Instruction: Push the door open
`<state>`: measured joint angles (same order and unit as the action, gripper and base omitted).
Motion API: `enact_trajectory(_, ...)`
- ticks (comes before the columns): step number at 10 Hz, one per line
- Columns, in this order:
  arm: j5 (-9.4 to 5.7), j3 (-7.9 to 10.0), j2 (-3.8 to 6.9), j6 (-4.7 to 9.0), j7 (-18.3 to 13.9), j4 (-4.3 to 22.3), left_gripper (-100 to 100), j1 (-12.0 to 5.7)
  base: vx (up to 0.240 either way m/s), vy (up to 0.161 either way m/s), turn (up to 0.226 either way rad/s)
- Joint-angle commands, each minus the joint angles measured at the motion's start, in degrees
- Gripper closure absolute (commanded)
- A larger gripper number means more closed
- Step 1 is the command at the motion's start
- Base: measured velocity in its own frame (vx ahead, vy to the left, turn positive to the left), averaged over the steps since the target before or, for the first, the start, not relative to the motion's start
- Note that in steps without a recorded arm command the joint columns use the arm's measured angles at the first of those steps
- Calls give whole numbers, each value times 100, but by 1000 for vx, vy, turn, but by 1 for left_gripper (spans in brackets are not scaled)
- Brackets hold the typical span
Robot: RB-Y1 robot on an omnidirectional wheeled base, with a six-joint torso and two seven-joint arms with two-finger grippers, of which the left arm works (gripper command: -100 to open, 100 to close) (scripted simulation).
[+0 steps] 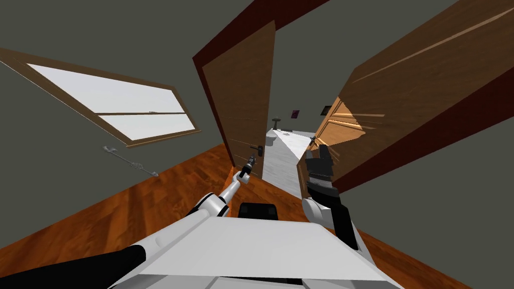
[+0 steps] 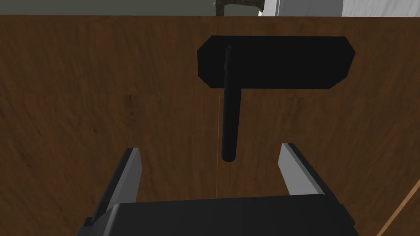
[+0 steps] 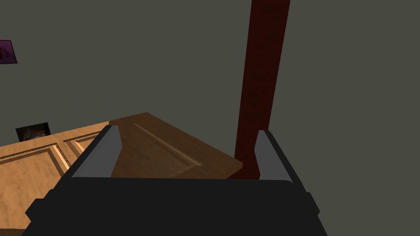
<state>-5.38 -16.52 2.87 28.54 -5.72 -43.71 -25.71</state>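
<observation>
Jaws of the left gripper stand released, the tip of the black lever handle between them, contact hard to judge. The brown door, ajar, lies just ahead, its edges cut off. The right gripper has its 2 fingers spread too, beside the dark red frame.

Door ajar ahead, left claw just before its handle, window on left wall, right claw near door frame
</observation>
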Motion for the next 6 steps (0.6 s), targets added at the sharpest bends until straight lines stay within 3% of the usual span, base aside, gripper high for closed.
enact_trajectory(1, -19, -44, -30, -87, -26, 177, -100, -117, 110, 169, -69)
enact_trajectory(5, -57, -112, -130, -131, -72, 664, -100, -397, 86, 135, -57)
enact_trajectory(6, -52, -96, -118, -113, -60, 604, -100, -366, 31, 67, -19)
